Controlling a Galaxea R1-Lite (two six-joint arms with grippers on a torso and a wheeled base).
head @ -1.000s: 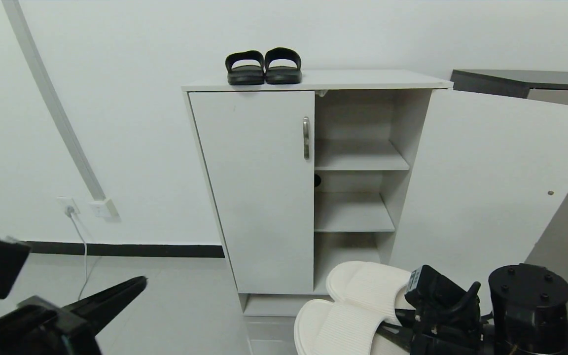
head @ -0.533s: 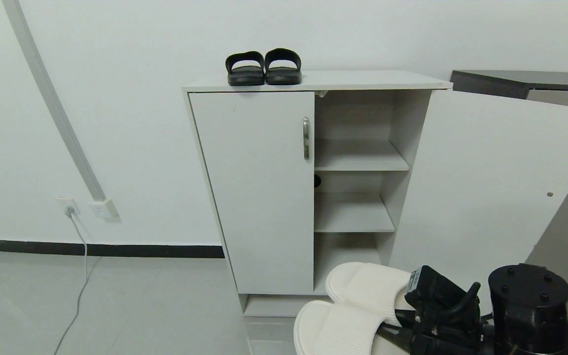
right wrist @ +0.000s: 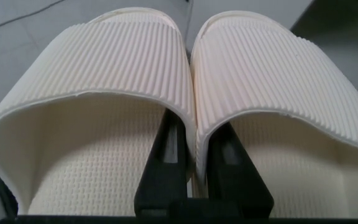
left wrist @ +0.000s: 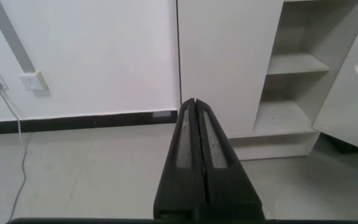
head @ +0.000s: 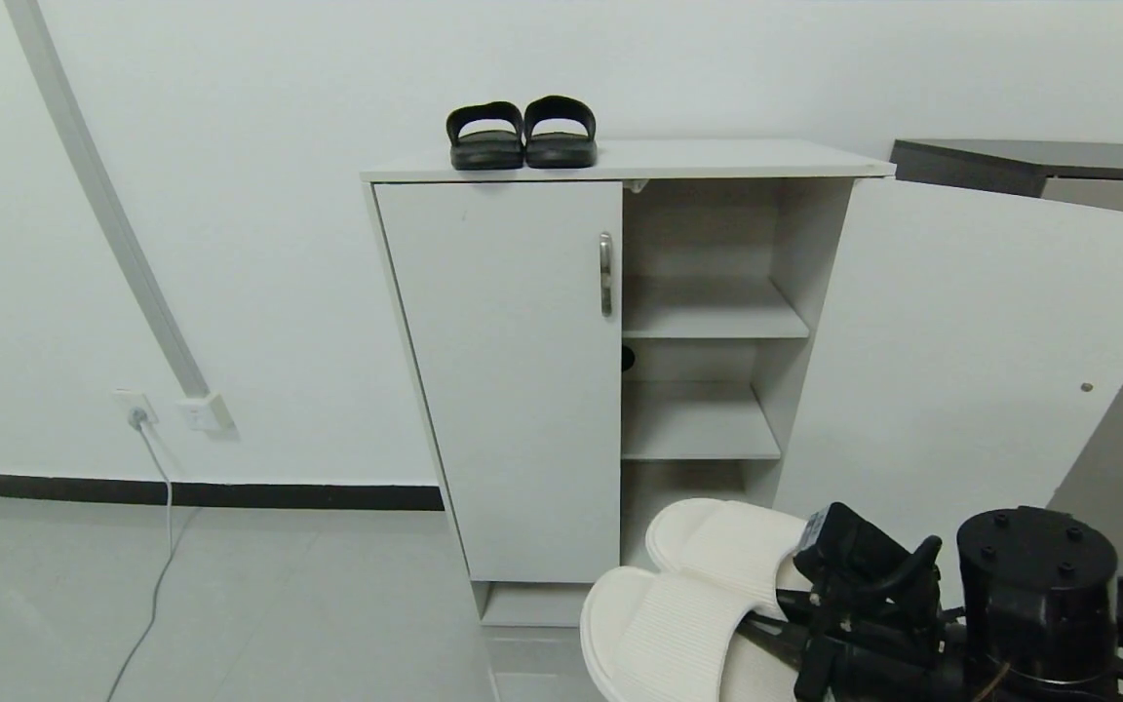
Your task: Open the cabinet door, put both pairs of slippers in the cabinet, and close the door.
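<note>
**Inspector:** What was the state of the cabinet point(head: 747, 154)?

**Assessor:** The right door point(head: 961, 361) stood swung wide, exposing the upper shelf point(head: 708, 310), the middle shelf point(head: 693, 424) and the bottom compartment point(head: 678, 492). All three were bare. The left door point(head: 513, 380) was shut. I judged the opening step done and neither pair stowed.

**Inspector:** Where was the white pair?

**Assessor:** The white slippers point(head: 688, 604) were carried by the right arm, low in front of the open half, toes toward the bottom compartment. The right wrist view showed the right jaws clamped on the two adjoining inner walls, one jaw inside each slipper. That pinch appeared chosen so one grasp carried both, side by side and touching.

**Inspector:** And the black pair?

**Assessor:** The black slippers point(head: 521, 132) sat together on the cabinet top, toward its left end above the shut door, untouched.

**Inspector:** The left arm?

**Assessor:** The left jaws were pressed together with nothing between them. They were held over the floor point(left wrist: 73, 174), well apart from the cabinet, which seemed to keep that arm out of the loading path.

**Inspector:** Any risk?

**Assessor:** The grip held the two inner walls only, so either slipper could sag or slip.
</note>
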